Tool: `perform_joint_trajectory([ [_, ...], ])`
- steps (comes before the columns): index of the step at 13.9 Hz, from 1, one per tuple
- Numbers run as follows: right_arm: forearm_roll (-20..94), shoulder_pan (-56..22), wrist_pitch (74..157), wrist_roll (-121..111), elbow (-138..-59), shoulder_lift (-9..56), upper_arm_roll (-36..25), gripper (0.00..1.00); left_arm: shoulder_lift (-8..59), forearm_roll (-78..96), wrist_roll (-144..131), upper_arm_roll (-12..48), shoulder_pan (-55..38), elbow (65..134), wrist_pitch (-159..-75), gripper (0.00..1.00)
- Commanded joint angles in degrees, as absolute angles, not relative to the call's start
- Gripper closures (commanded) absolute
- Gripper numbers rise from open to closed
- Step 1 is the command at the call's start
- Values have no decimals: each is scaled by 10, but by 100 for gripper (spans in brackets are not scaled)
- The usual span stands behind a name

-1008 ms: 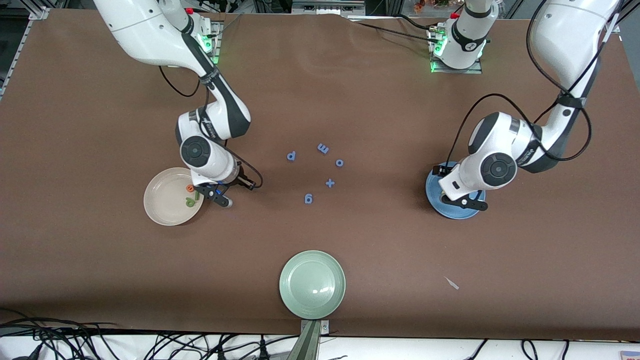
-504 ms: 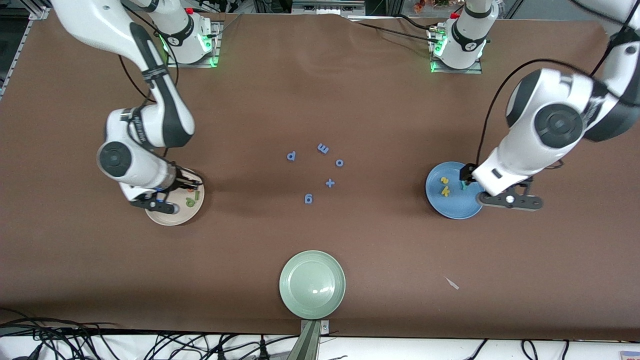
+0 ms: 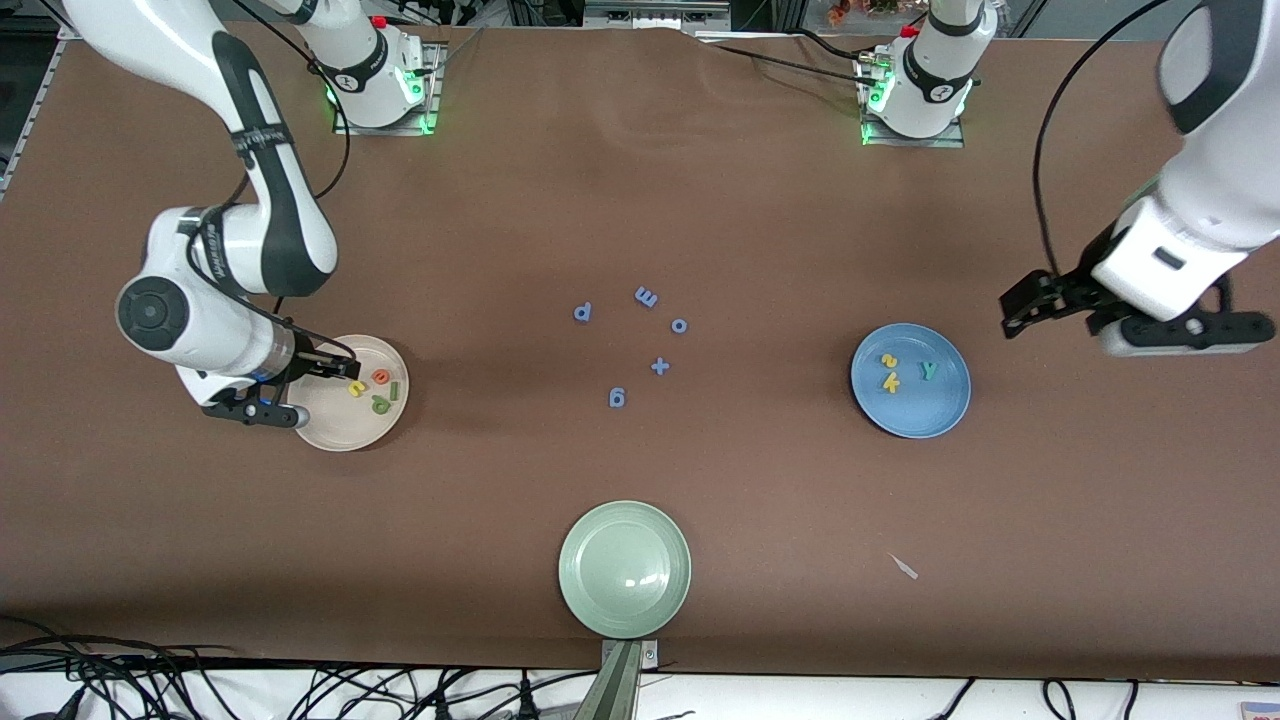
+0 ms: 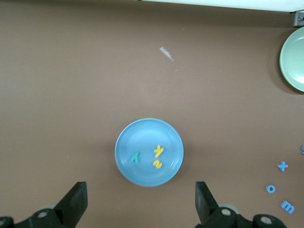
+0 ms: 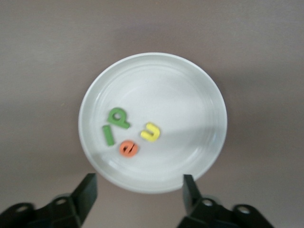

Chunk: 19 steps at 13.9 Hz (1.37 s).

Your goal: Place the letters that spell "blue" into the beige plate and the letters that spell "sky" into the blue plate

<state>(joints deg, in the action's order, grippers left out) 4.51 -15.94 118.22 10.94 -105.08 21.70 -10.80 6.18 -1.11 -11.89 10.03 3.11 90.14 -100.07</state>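
Observation:
The beige plate (image 3: 335, 420) holds the olive-green b (image 3: 380, 404), green l (image 3: 396, 390), yellow u (image 3: 356, 388) and orange e (image 3: 380, 377). My right gripper (image 3: 262, 412) hangs open and empty over the plate's edge toward the right arm's end. Its wrist view shows the beige plate (image 5: 180, 104) between the spread fingers of the right gripper (image 5: 139, 184). The blue plate (image 3: 925, 410) carries the yellow s (image 3: 888, 360), yellow k (image 3: 890, 383) and teal y (image 3: 930, 370). My left gripper (image 3: 1185, 328) is raised and open over bare table beside it. From the left gripper (image 4: 140, 199), the blue plate (image 4: 142, 137) lies just ahead.
Blue letters p (image 3: 583, 312), m (image 3: 647, 297), o (image 3: 679, 325), g (image 3: 617, 397) and a blue plus sign (image 3: 660, 366) lie mid-table. A pale green plate (image 3: 625, 568) sits near the front edge. A small pale scrap (image 3: 905, 567) lies nearer the camera than the blue plate.
My right gripper opened over the beige plate, left the yellow u in it and drew back toward its end. My left arm rose off the blue plate, uncovering its letters.

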Motion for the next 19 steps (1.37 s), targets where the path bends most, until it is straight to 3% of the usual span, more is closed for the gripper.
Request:
perform_joint_trajectory([
  [1,38,-156,1086,113,-1018,153,-103,0,8,2,-77,48,-11,929,-975,0],
  [3,0,-142,1038,109,-996,115,-90,0,-8,2,-20,-1,-42,943,-972,0],
  [10,-6,-100,933,41,-970,3,-34,0,19,-2,-19,4,-40,911,-931,0],
  [19,-17,-83,866,-4,-922,-3,-33,0,21,-2,-19,4,-41,909,-930,0],
])
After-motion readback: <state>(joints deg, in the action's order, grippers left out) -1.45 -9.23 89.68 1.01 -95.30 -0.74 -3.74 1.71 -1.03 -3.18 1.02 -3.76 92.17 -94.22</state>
